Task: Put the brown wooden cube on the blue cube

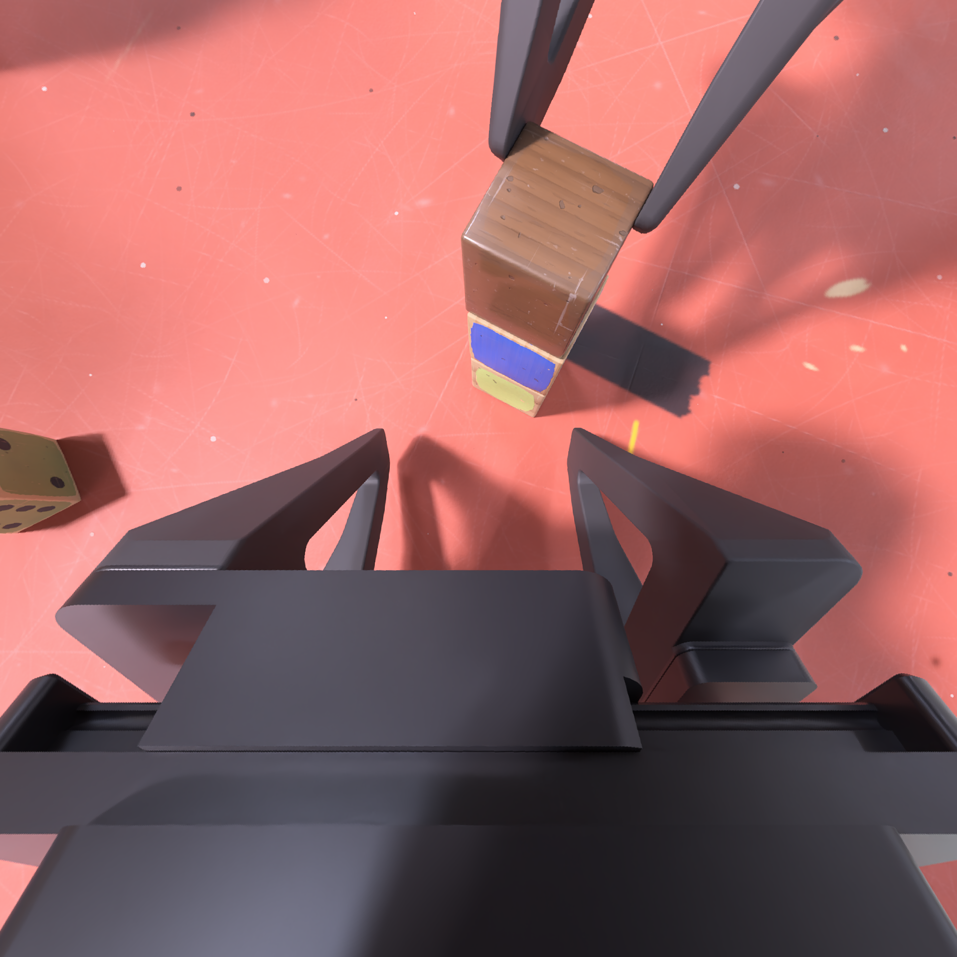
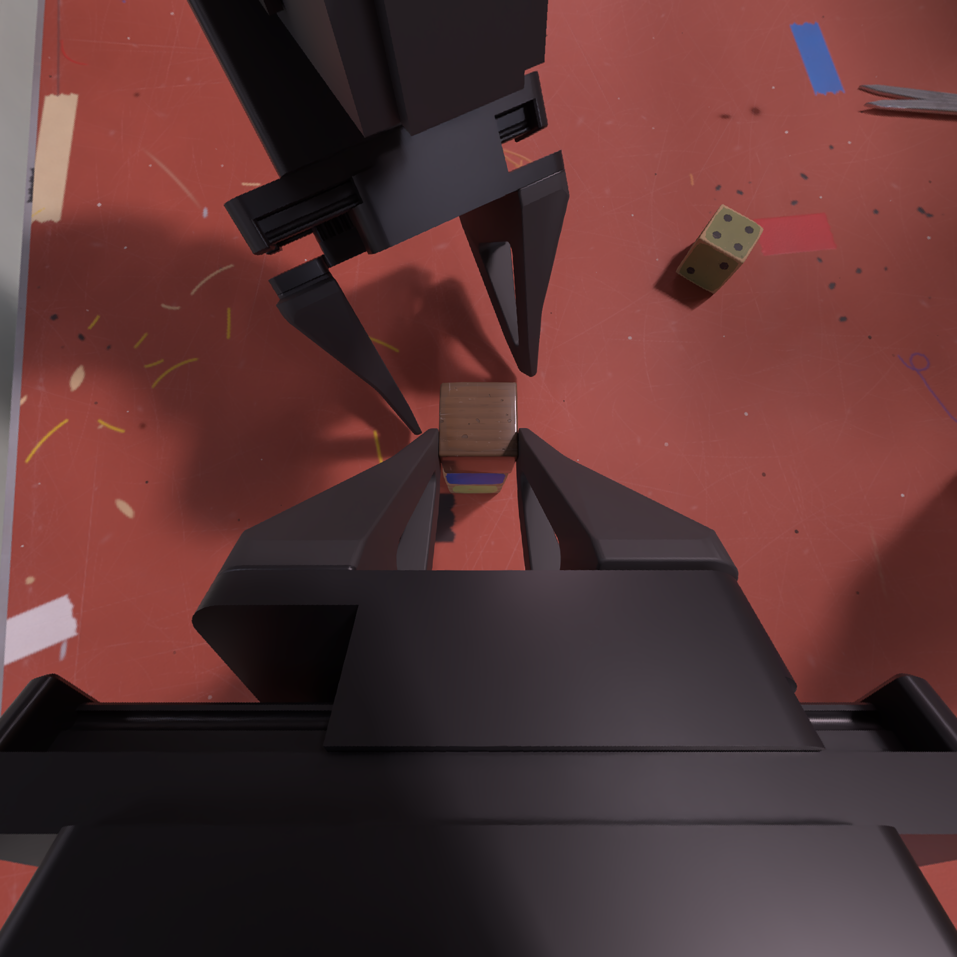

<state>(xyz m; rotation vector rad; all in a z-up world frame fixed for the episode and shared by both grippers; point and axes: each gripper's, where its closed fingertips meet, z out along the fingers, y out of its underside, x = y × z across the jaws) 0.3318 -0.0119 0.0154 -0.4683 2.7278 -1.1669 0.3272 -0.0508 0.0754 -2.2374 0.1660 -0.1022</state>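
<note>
At the far left of the left wrist view, a tan die (image 1: 33, 479) is noted on the red desk (image 1: 233, 233), well apart from the work. Toward the centre, the left gripper (image 1: 479, 440) is seen spread and empty, with nothing between its fingers (image 1: 362, 481); it hangs just short of the stack, which lies slightly right of its centreline.

The stack itself is recorded as follows: the brown wooden cube (image 1: 544, 243) sits on the blue cube (image 1: 510, 360), with a yellow-faced block (image 1: 505, 391) beneath the blue one. Contact between the brown and blue cubes appears complete, with no gap visible from either view. The brown cube is squarely aligned with the blue one.

In the right wrist view, the right gripper (image 2: 477, 437) is seen clenched on the brown cube, its fingers (image 2: 538, 455) pressed flat against the two opposite side faces. The cube lies directly between the fingertips, at their very ends, so a straight spread of the fingers followed by a lift along their own axis is judged sufficient to free it. The right arm is the one engaged; the left is merely near.

Risk is judged to lie in the tall three-block stack being dragged or tipped during release. Farther right, scissors (image 2: 911, 101) and blue tape (image 2: 815, 59) are noted, clear of the work.
</note>
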